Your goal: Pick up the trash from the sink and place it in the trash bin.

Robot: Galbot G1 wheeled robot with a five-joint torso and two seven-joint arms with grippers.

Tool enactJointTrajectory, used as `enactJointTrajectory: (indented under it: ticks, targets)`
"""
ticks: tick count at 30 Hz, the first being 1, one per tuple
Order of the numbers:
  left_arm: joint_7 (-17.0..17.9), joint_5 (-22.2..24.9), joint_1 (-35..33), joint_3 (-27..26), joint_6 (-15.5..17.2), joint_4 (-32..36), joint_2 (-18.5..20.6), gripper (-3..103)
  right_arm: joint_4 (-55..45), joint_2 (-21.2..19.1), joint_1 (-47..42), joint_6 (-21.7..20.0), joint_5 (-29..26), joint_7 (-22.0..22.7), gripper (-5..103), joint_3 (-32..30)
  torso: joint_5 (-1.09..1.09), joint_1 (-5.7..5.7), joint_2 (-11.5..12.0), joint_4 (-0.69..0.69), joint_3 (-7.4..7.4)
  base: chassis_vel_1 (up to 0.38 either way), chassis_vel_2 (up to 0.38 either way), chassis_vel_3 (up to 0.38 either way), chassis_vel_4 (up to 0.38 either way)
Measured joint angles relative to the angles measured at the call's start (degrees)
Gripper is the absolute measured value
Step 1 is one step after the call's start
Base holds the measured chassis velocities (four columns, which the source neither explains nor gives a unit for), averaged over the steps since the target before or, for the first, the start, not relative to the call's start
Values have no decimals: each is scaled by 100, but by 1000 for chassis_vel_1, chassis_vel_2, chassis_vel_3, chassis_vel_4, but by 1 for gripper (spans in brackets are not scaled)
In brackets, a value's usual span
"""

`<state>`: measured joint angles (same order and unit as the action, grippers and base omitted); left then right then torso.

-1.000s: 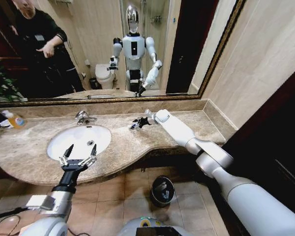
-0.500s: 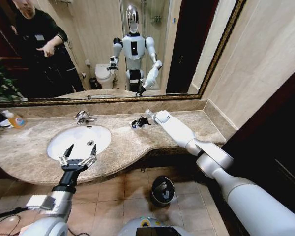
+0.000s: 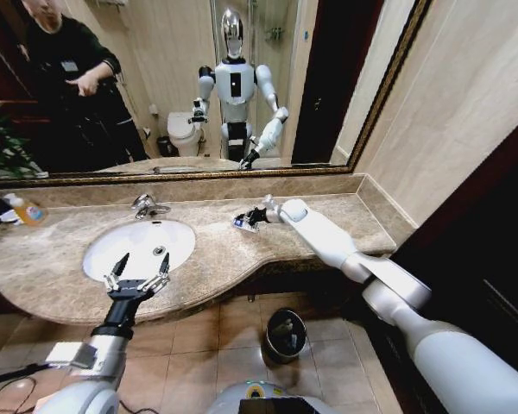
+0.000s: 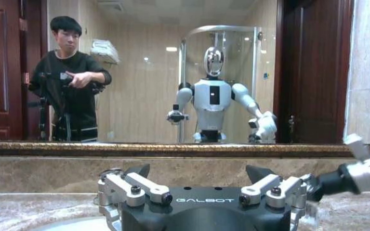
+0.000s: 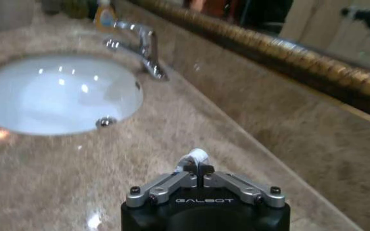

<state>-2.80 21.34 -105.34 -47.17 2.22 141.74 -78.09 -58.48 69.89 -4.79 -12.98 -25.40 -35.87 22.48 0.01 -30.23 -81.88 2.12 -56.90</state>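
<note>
My right gripper (image 3: 246, 221) hovers just above the marble counter to the right of the sink (image 3: 129, 250), shut on a small white piece of trash (image 3: 240, 225) with a blue mark. In the right wrist view the fingertips of the right gripper (image 5: 201, 171) meet on the white piece of trash (image 5: 196, 155), with the sink (image 5: 50, 101) farther off. My left gripper (image 3: 136, 278) stands open over the sink's front rim, holding nothing; in its own wrist view the left gripper (image 4: 204, 183) has its fingers spread. The black trash bin (image 3: 287, 312) sits on the floor tiles below the counter.
A chrome faucet (image 3: 147, 205) stands behind the basin, and an orange bottle (image 3: 26, 210) at the counter's far left. A mirror runs along the back wall. The beige counter (image 3: 216, 259) curves outward in front. A dark door flanks the right side.
The right arm has drawn back a little to the right, and its gripper now shows the white and blue piece at its tips. The left arm has not moved.
</note>
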Motion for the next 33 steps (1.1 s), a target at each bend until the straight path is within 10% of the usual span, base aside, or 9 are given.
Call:
enactJointTrajectory:
  ticks: [10, 22, 33]
  targets:
    - [1, 0, 1, 0, 0, 0, 0, 100, -2263, -1560, -972, -519, -1265, 829, 1, -827, 1, 0, 0, 0, 1, 0, 0, 0, 0]
    - [0, 0, 0, 0, 0, 0, -1, 100, -3892, -3496, -3565, -282, -1831, 591, 1, -2804, 2, 2, -1, -2, 1, 0, 0, 0, 0]
    - [0, 0, 0, 0, 0, 0, 0, 100, -4148, -3567, -5519, -11, -1840, -165, 1, -4448, -3, 1, -1, -1, 1, 0, 0, 0, 0]
